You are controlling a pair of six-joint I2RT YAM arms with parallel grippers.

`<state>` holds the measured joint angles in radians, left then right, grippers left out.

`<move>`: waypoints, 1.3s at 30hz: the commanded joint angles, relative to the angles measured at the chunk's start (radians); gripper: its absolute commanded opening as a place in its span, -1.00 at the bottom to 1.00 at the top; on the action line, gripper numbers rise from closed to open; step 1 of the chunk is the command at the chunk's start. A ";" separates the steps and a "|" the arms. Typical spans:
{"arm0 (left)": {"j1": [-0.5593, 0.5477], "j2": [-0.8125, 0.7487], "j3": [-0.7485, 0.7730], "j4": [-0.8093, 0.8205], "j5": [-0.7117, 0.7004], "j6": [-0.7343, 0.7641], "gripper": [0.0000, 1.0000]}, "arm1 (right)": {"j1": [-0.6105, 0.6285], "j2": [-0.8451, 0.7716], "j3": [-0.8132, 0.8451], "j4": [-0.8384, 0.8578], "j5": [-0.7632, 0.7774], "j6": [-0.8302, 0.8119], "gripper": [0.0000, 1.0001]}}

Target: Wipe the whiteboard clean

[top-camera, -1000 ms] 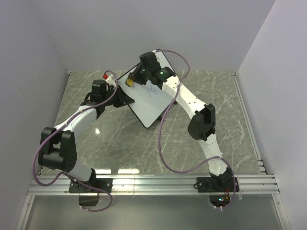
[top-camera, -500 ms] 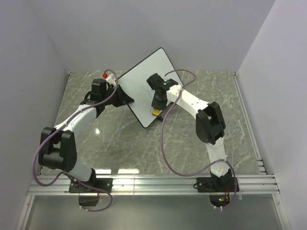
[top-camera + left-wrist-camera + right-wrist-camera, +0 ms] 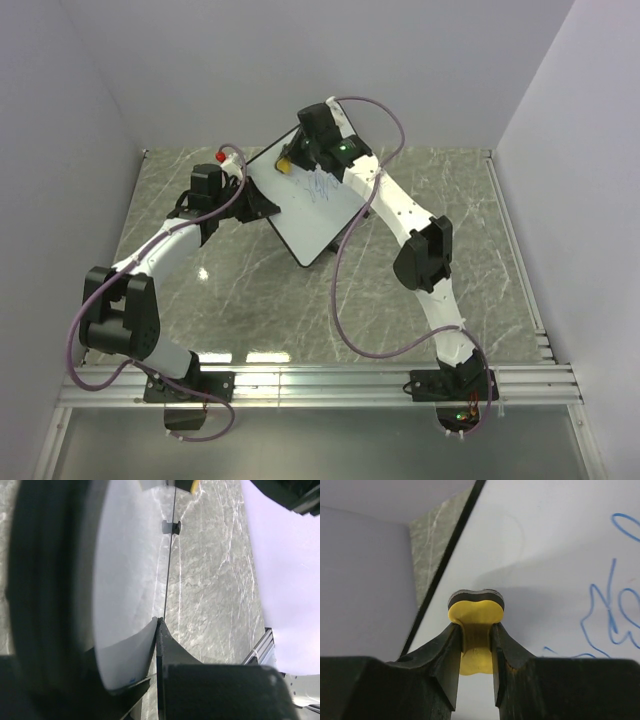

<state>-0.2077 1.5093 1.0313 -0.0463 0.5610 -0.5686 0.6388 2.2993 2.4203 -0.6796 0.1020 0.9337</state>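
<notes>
The whiteboard [image 3: 300, 215] stands tilted at the back middle of the table, with blue scribbles [image 3: 320, 187] on its face. My left gripper [image 3: 256, 205] is shut on the board's left edge; in the left wrist view the board's thin black rim [image 3: 169, 575] runs straight out from between the closed fingers. My right gripper [image 3: 292, 158] is shut on a yellow eraser [image 3: 285, 162] at the board's upper left part. In the right wrist view the eraser [image 3: 475, 625] has its dark felt against the white board [image 3: 545, 540], left of the scribbles [image 3: 615, 615].
Grey marble table [image 3: 440, 200] with white walls close on the left, back and right. Metal rails [image 3: 320, 385] run along the near edge by the arm bases. A stand foot [image 3: 171, 527] of the board shows in the left wrist view.
My right gripper with the eraser went from the board's upper left down to its lower edge, and is now back at the upper left. The left gripper has kept its hold.
</notes>
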 commanded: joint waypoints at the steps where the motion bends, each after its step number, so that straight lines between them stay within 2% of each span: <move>1: -0.019 -0.026 0.003 -0.158 0.011 0.098 -0.99 | 0.009 0.035 0.005 0.063 -0.015 0.033 -1.00; 5: -0.019 -0.026 0.021 -0.181 0.010 0.107 -0.99 | 0.002 -0.019 -0.142 -0.006 0.025 -0.047 -1.00; 9: -0.019 -0.027 0.036 -0.188 0.016 0.105 -0.99 | -0.033 -0.156 -0.578 0.054 0.065 -0.076 -1.00; 12: -0.019 -0.032 0.041 -0.187 0.020 0.098 -0.99 | -0.071 -0.208 -0.719 0.083 0.083 -0.082 -1.00; 14: -0.019 -0.034 0.042 -0.185 0.022 0.095 -0.99 | -0.074 -0.187 -0.698 0.048 0.099 -0.110 -1.00; 17: -0.019 -0.026 0.044 -0.181 0.033 0.092 -0.99 | -0.068 -0.143 -0.583 0.009 0.099 -0.122 -1.00; 22: -0.021 -0.008 0.049 -0.187 0.034 0.101 -0.99 | -0.025 -0.043 -0.247 -0.026 0.039 -0.102 -1.00; 24: -0.024 -0.006 0.043 -0.188 0.034 0.104 -0.99 | -0.010 -0.006 -0.122 -0.006 0.016 -0.078 -1.00; 27: -0.022 -0.004 0.036 -0.185 0.034 0.099 -0.99 | 0.004 0.003 -0.064 0.081 -0.027 -0.021 -1.00; 31: -0.024 -0.008 0.039 -0.179 0.034 0.085 -0.99 | 0.005 0.022 -0.035 0.098 -0.039 0.010 -1.00; 34: -0.025 -0.006 0.052 -0.187 0.036 0.082 -0.99 | -0.001 0.009 -0.101 0.051 -0.016 -0.025 -1.00; 39: -0.024 -0.009 0.067 -0.201 0.034 0.087 -0.99 | -0.048 -0.073 -0.446 0.083 0.019 -0.042 -1.00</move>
<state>-0.1978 1.5047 1.0592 -0.1230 0.5495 -0.5919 0.6189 2.2108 2.1326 -0.5499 0.1020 0.9047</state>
